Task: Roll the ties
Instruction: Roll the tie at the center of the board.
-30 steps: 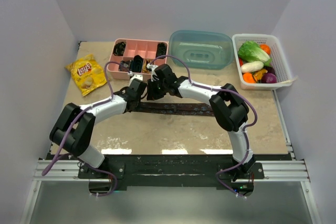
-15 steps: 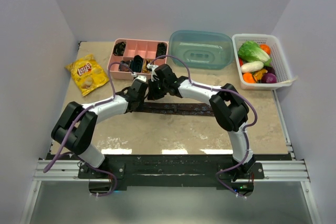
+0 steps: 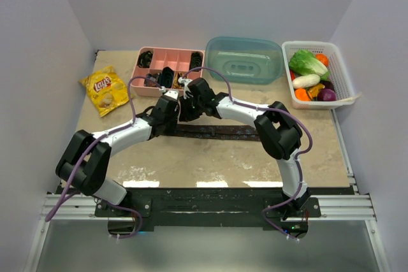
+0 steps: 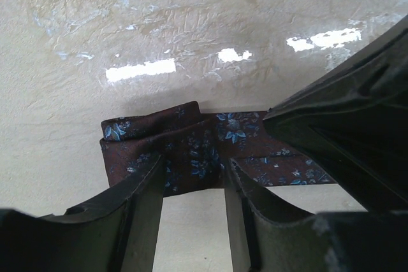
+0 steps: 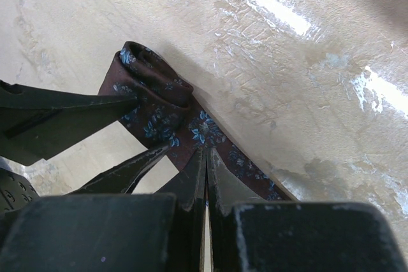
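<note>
Beige worktop [image 3: 210, 157]. Tie [image 3: 220, 131] flat across middle, left end doubled into fold [image 4: 159, 138]. Left gripper [image 4: 191, 179] jaws part-open astride fold; right gripper [image 5: 205, 157] jaws shut above tie. Probably limp, light, slippery; best held at fold.

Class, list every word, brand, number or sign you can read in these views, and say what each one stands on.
"Lay's": on the yellow chip bag, top view.
Other print on that bag: too small to read.
Raised marks on the blue container lid: too blurred to read.
The tie: flower pattern only, no text.
</note>
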Action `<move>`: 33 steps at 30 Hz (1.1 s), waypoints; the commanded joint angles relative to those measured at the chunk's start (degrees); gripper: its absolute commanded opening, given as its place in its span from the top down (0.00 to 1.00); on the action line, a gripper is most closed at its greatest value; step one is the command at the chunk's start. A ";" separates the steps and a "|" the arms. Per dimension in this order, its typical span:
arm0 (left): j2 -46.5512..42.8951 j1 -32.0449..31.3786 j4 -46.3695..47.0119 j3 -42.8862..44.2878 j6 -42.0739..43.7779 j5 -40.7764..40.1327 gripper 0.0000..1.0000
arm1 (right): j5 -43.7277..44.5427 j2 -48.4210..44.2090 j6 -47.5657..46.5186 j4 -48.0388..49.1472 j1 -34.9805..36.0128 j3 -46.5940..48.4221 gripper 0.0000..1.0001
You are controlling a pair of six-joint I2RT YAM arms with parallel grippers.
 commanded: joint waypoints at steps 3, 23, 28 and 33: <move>-0.35 -0.11 3.77 -0.46 -0.04 2.91 0.58 | 0.66 -0.74 -1.13 -0.39 -0.11 0.26 1.00; -1.13 -0.02 4.12 -0.38 -1.45 6.26 0.57 | 0.49 -1.35 -1.83 -1.01 0.07 1.13 1.00; -6.14 1.47 3.59 -0.55 -2.24 4.84 0.49 | -0.04 -1.44 -1.83 -0.92 0.24 3.06 1.00; -9.74 5.34 4.21 -2.22 -2.85 9.05 0.47 | -1.18 0.05 -2.01 -0.92 0.59 5.00 1.00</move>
